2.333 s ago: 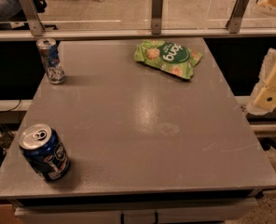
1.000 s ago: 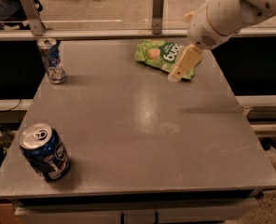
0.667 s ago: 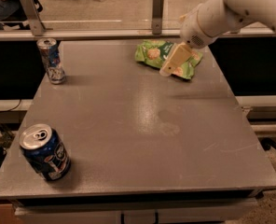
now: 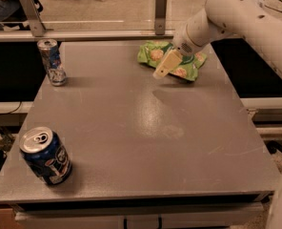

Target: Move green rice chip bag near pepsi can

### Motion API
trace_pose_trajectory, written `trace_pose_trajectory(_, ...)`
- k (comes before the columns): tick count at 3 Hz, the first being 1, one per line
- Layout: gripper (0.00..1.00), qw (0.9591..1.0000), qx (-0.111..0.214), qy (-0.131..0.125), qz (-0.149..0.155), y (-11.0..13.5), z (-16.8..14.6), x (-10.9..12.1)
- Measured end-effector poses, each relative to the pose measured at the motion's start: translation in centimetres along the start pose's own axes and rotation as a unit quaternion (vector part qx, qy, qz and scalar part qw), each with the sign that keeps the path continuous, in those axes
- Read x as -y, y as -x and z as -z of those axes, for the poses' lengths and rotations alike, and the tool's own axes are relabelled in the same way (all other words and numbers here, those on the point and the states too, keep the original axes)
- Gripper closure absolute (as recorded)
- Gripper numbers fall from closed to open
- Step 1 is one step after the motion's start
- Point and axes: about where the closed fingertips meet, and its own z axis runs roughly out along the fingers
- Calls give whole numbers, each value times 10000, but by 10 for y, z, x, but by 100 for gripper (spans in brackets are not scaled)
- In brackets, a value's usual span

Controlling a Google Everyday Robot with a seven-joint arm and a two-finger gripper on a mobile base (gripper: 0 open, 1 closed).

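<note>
Gripper (image 4: 166, 66) hung right over the green rice chip bag (image 4: 191, 67) at the table's (image 4: 146, 142) far side, couldn't tell if open or clamped, and the bag looked light, crinkly and slippery, so I'd pinch a crimped edge.

You have the green rice chip bag (image 4: 192, 70) lying flat and crinkled at the far right of the table (image 4: 146, 142), with round tan chips printed on it. The pepsi can (image 4: 45, 155), dark blue with a silver top, stands at the near left corner, well apart. The gripper (image 4: 161, 72) hangs over the bag's middle.
</note>
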Motion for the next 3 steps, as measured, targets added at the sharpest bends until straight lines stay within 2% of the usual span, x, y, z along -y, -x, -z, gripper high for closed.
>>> trace_pose_trajectory(1,17,9998,-9,48,-188,-6,-18,9)
trace_pose_trajectory(3,64,9994,74,167,-293,-6,-24,11)
